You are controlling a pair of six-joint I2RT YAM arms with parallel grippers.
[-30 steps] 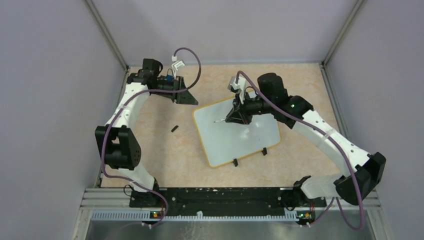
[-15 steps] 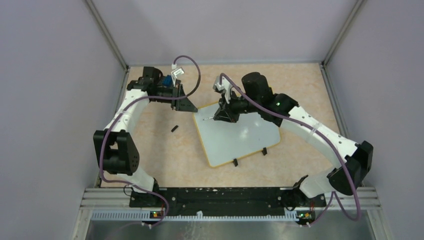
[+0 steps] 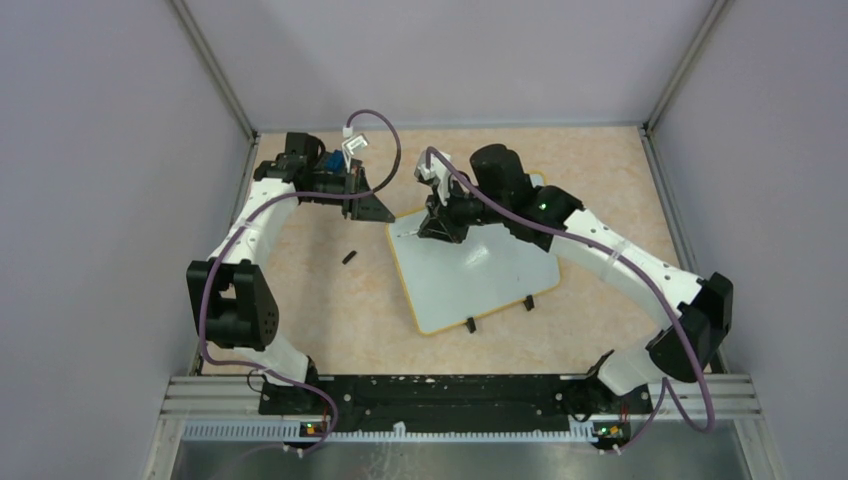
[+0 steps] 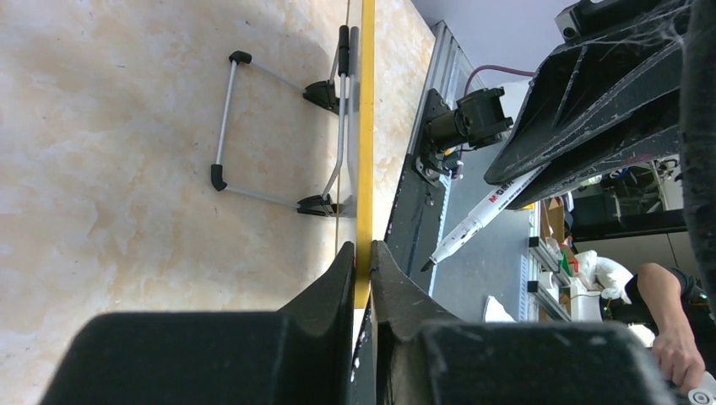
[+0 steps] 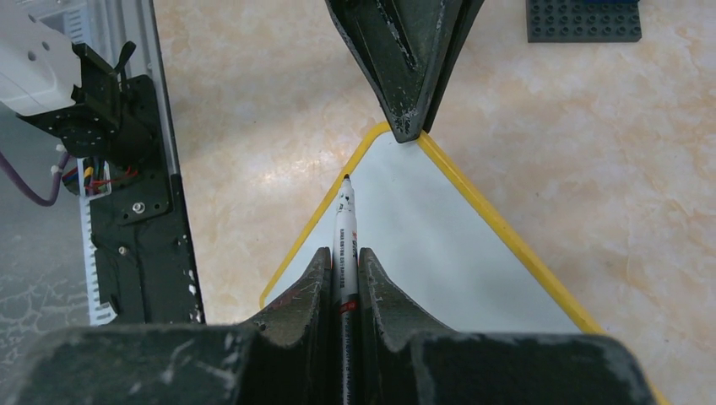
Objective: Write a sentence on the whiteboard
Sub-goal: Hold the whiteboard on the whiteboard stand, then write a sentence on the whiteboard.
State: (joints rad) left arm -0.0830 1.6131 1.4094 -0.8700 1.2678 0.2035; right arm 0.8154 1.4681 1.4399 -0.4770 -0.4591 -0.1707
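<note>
**Whiteboard.** The large white rectangular whiteboard (image 3: 490,280) with a thin yellow rim (image 5: 498,229) is resting on its black clip feet (image 3: 470,325) on the beige marbled table (image 3: 330,300), between the two arms. Its long axis is running roughly left to right, with the right end turned slightly away from the arm bases. No lettering of the sentence is showing on the face in any view.

**Left tool.** The left tool (image 4: 363,249) is pinching the yellow rim at the board's far-left corner. Its jaws are drawn in to a narrow gap, one on each side of the rim.

**Right tool.** The right tool (image 5: 342,253) is clamping a white-barrelled, black-tipped marker (image 5: 344,219). The barrel is lying along the slot between the fingers, and the tip is projecting forward.

**Governing relation.** The marker's long axis is pointing just to the near side of the pinned corner. Its tip is sitting over the white face just inside that corner, near the left tool's fingertips but apart from them. Nearly all of the writing area is lying behind and to the right of the tip, on the right arm's side. Whether the tip is touching the face cannot be told.

**Assessment.** Writing appears not yet begun. The first stroke is likely calling for travel along the board's long axis, away from the left tool. The small clearance between the two tools at the corner is the main collision concern.
</note>
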